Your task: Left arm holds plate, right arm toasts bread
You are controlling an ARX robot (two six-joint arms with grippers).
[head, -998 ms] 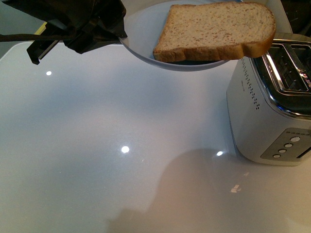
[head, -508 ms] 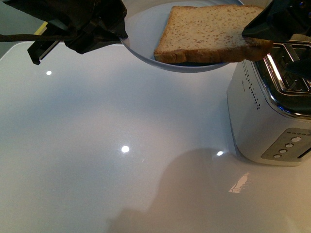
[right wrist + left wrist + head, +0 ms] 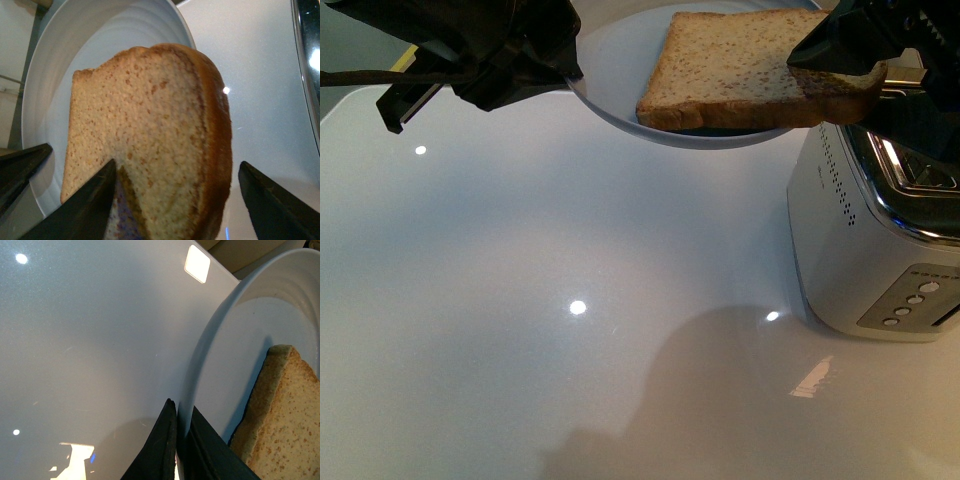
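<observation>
The pale blue-grey plate (image 3: 620, 60) is held in the air at the top of the front view, above the white table. My left gripper (image 3: 568, 76) is shut on its left rim; the left wrist view shows the two thin fingers (image 3: 165, 440) pinching the plate (image 3: 225, 340) edge. The brown bread (image 3: 740, 70) lies flat on the plate, its rounded crust end overhanging toward the toaster. My right gripper (image 3: 840, 58) is at that overhanging end, open. In the right wrist view its fingers (image 3: 90, 200) straddle the bread (image 3: 150, 125), one on each face, with a gap at the crust side.
A white and chrome two-slot toaster (image 3: 880, 230) stands at the right, directly below the bread's overhanging end, its chrome top (image 3: 307, 60) beside the right gripper. The glossy white table (image 3: 570, 300) stretches across the front and left.
The right gripper came into view from the right and moved left over the bread's crust end. The plate, bread and left gripper have stayed where they were.
</observation>
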